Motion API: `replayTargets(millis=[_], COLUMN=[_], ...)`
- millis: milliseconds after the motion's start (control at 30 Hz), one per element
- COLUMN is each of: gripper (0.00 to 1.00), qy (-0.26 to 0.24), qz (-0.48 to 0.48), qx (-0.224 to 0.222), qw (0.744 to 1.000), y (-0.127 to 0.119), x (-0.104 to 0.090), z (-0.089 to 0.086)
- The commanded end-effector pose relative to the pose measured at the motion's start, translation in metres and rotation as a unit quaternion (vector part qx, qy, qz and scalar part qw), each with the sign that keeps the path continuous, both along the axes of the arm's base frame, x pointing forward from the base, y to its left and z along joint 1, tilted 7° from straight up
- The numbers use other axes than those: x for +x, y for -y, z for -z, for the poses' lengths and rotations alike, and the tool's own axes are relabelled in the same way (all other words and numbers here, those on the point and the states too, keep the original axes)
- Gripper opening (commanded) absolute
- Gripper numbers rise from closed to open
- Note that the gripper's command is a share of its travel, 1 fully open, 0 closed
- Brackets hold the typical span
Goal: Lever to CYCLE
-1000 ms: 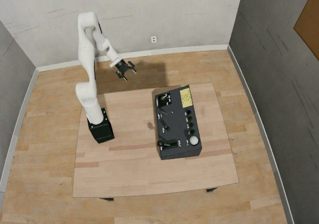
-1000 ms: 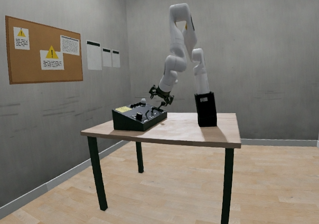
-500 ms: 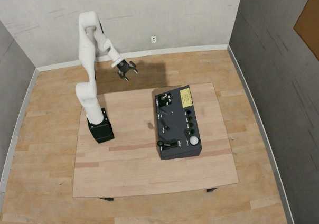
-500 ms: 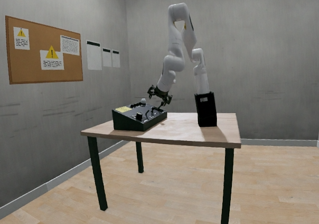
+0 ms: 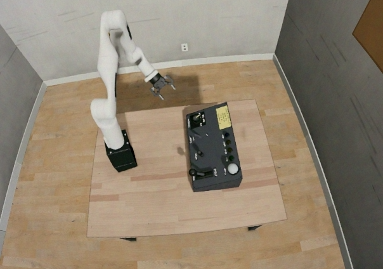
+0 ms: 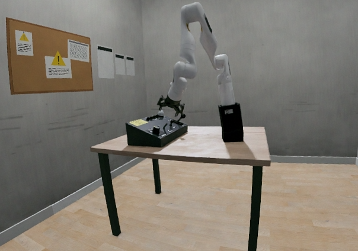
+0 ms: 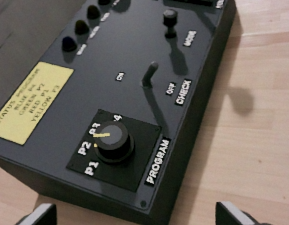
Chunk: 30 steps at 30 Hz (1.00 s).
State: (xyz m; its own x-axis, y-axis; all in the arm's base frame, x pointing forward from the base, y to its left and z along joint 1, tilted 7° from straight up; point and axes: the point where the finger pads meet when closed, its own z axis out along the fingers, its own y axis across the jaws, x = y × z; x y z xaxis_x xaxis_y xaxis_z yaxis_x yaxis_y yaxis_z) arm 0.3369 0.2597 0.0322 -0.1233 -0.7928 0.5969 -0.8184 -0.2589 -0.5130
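The dark console (image 5: 213, 146) lies on the wooden table, also in the exterior view (image 6: 155, 130). Its lever (image 5: 203, 174), with a black ball knob (image 5: 192, 172), sits in a slot at the console's near end, knob toward the robot side. The slot's labels are too small to read. In the wrist view only the slot's edge (image 7: 189, 1) shows at the top. My gripper (image 5: 163, 87) hangs open and empty in the air above and behind the console's far end, well away from the lever. It also shows in the exterior view (image 6: 172, 106) and in the wrist view (image 7: 139, 219).
On the console are the PROGRAM rotary knob (image 7: 112, 141), the CHECK toggle (image 7: 149, 74), the MODE toggle (image 7: 170, 19), a row of dark lamps (image 5: 229, 146), a white dome button (image 5: 233, 169) and a yellow status label (image 7: 31, 101). The arm's black base (image 5: 121, 157) stands at the table's left.
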Motion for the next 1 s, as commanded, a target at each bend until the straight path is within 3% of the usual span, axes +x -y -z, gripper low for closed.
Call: replayTargets(millis=[0, 167, 533, 733, 967], gripper=[1.0, 1.0, 1.0, 1.0, 1.0], qy=[-0.024, -0.04, -0.118, -0.142, -0.185], qz=[-0.031, -0.054, -0.171, -0.213, -0.298], qx=[-0.007, -0.014, -0.041, -0.048, -0.062], qw=[0.999, 0.998, 0.977, 0.965, 0.934], y=[0.013, 0.022, 0.068, 0.083, 0.11], x=[0.02, 0.031, 0.071, 0.078, 0.082], z=[-0.004, -0.006, -0.013, -0.015, -0.019])
